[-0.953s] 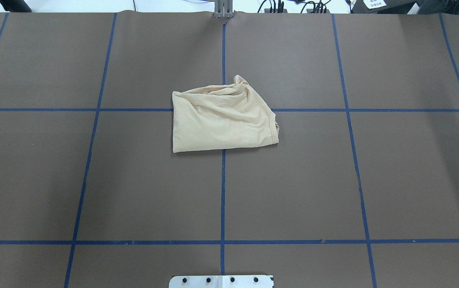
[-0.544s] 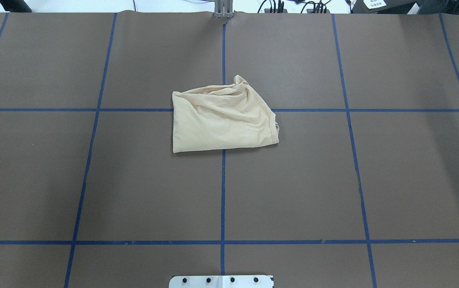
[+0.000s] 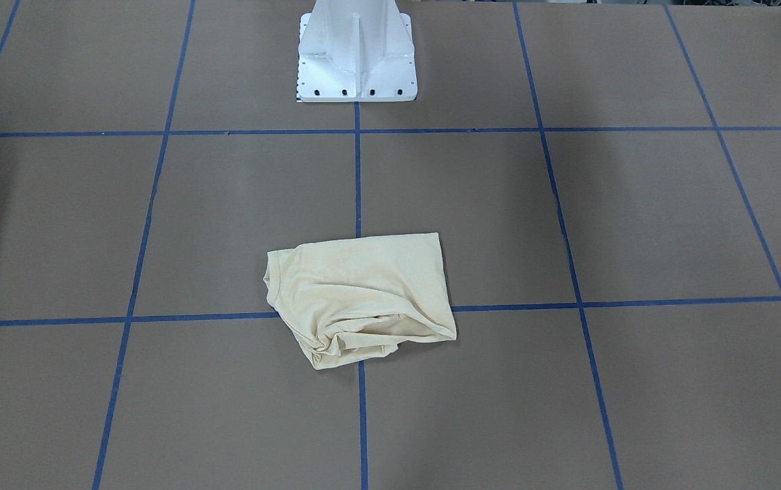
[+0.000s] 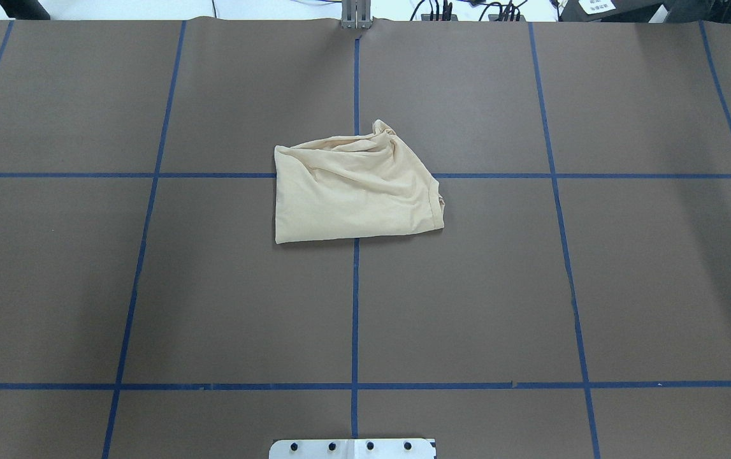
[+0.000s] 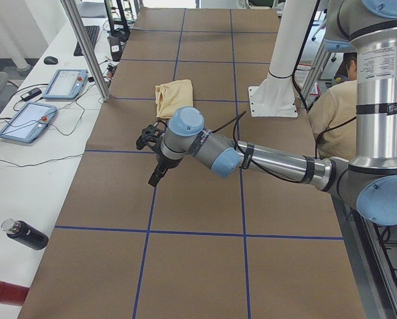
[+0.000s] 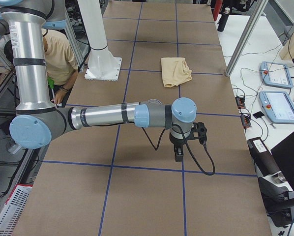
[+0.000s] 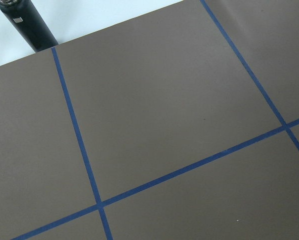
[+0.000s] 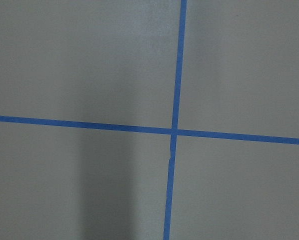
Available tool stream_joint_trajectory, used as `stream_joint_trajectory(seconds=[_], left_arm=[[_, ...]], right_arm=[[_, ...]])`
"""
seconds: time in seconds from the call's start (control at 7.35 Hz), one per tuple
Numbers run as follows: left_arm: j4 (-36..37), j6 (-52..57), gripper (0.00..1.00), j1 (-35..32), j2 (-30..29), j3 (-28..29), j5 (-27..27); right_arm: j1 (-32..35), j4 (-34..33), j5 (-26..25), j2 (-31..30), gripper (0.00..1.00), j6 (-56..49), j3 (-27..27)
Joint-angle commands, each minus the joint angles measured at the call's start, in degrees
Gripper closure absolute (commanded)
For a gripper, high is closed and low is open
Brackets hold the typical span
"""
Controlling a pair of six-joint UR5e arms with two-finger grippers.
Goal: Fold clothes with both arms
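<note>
The cream-yellow T-shirt [image 4: 355,191] lies folded into a compact, roughly rectangular bundle near the middle of the brown table [image 4: 467,306]. It covers the spot where the centre blue tape line [image 4: 355,306] crosses a tape line that runs from side to side. Its near edge and the edge on the robot's left are straight and flat. The far edge is bunched into creases that rise to a small peak. A stitched hem runs down the edge on the robot's right. No print shows on the upper face.

Neither gripper touches the shirt, and both are well apart from it. The left arm [image 5: 271,159] reaches high over the table's left end, with the left gripper [image 5: 153,181] pointing down over bare table. The shirt lies farther along the table, towards the middle. The right arm [image 6: 112,115] does the same at the right end, its right gripper [image 6: 178,156] also pointing down over bare table. Both grippers show only in the side views, so I cannot tell whether their fingers are apart or together.

The left wrist view shows only table, tape lines and a black bottle [image 7: 29,25] just past the table's edge. The right wrist view shows one tape crossing. The white pedestal base [image 3: 356,47] stands at the robot's side of the table. A seated person [image 5: 324,109] is behind it.
</note>
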Motion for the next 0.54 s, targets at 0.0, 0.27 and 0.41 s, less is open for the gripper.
stream_joint_trajectory(seconds=[0.0,0.27,0.41], left_arm=[[0.05,0.07,0.0,-0.03,0.22,-0.06,-0.13],[-0.03,0.07,0.0,0.06,0.22,0.11,-0.22],[0.05,0.07,0.0,-0.03,0.22,-0.58,-0.31]], right_arm=[[-1.49,0.05,2.06,-0.03,0.0,-0.17,-1.92],[-1.49,0.22,4.89,-1.16,0.0,-0.26,-2.29],[-1.49,0.22,4.63,-1.78,0.0,-0.7,-2.29]])
